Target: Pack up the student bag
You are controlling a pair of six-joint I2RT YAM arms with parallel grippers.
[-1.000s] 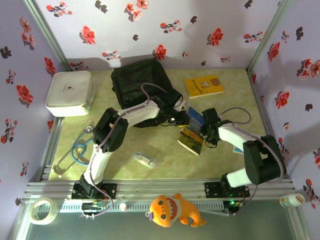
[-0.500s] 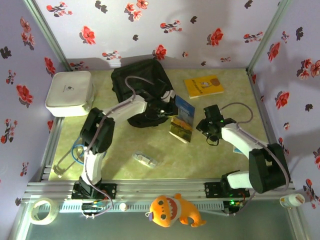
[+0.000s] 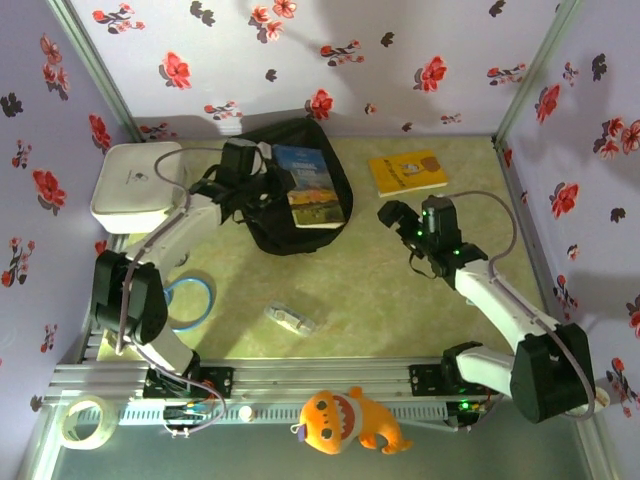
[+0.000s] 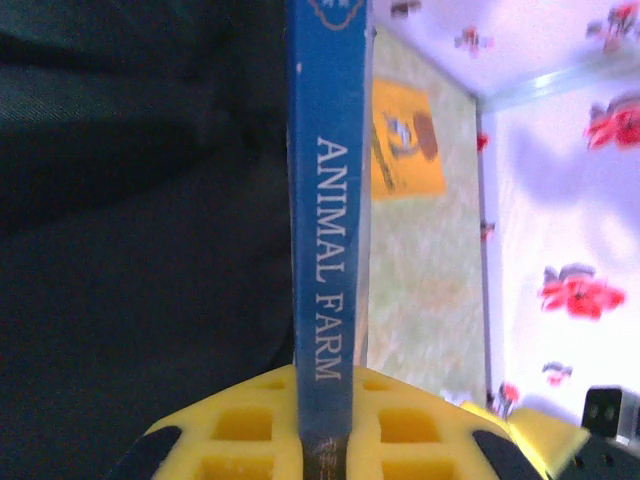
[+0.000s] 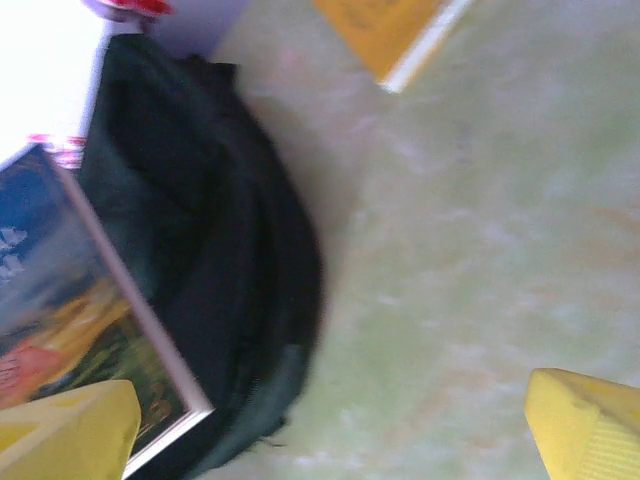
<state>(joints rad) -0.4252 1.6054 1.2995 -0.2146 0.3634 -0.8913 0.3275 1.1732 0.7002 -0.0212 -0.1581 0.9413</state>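
Note:
The student bag (image 3: pixel 265 215) is a black fabric backpack lying at the back middle of the table. My left gripper (image 3: pixel 277 186) is shut on the spine of a blue "Animal Farm" book (image 3: pixel 311 188) and holds it over the bag's top. In the left wrist view the spine (image 4: pixel 325 250) stands clamped between the yellow fingers (image 4: pixel 240 420), with the bag (image 4: pixel 120 200) dark on the left. My right gripper (image 3: pixel 392 214) is open over bare table to the right of the bag, nothing between its fingertips (image 5: pixel 585 420). Its camera sees the bag (image 5: pixel 220 270) and the book (image 5: pixel 70 330).
A yellow book (image 3: pixel 407 171) lies at the back right. A white hard case (image 3: pixel 140 185) stands at the left edge. A blue stethoscope (image 3: pixel 188 300) and a small clear item (image 3: pixel 290 320) lie near the front. An orange plush (image 3: pixel 350 420) and a tape roll (image 3: pixel 85 420) sit beyond the front rail.
My left arm swung the book from the table right of the bag up and left over the bag. The right gripper opened, let the book go and rose.

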